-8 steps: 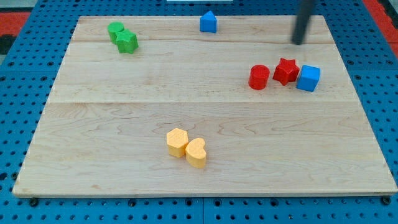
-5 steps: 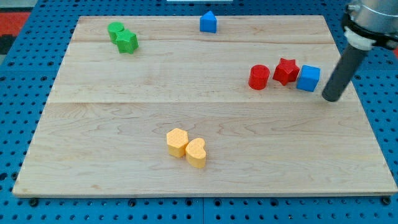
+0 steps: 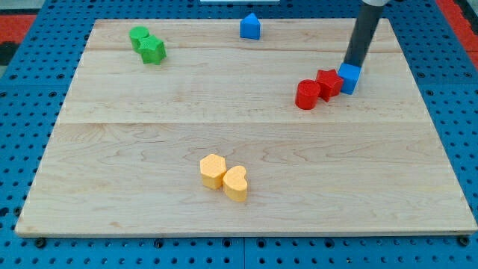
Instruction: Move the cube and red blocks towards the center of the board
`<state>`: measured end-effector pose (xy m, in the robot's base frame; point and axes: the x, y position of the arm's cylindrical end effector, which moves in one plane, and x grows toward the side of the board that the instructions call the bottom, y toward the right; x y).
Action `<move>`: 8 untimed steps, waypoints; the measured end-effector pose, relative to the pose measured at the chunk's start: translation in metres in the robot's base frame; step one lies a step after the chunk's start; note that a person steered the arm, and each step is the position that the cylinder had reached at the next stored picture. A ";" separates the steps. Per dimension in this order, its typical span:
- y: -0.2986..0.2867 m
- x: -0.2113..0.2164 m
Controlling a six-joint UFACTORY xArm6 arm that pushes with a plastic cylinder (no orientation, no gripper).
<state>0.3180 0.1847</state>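
A red cylinder [image 3: 307, 95], a red star block [image 3: 328, 83] and a blue cube [image 3: 349, 78] sit in a touching row at the view's right, above the board's middle line. My tip [image 3: 352, 65] rests at the cube's top edge, touching it from the view's top. The dark rod rises from there to the view's top edge.
A blue house-shaped block [image 3: 250, 26] sits near the top edge. Two green blocks [image 3: 148, 44] touch at the top left. Two yellow blocks [image 3: 224, 177], one a heart, touch at the lower centre. The wooden board [image 3: 239, 134] lies on a blue pegboard.
My tip swung from the top right down to the cube's right, then up to its top edge. The cube and red star slid left and slightly up; the red cylinder shifted slightly.
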 end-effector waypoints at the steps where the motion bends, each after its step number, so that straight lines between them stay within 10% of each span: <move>1: -0.012 -0.006; 3: -0.014 -0.006; 4: 0.087 0.002; 5: 0.059 0.051; 7: -0.099 0.018; 8: -0.064 0.071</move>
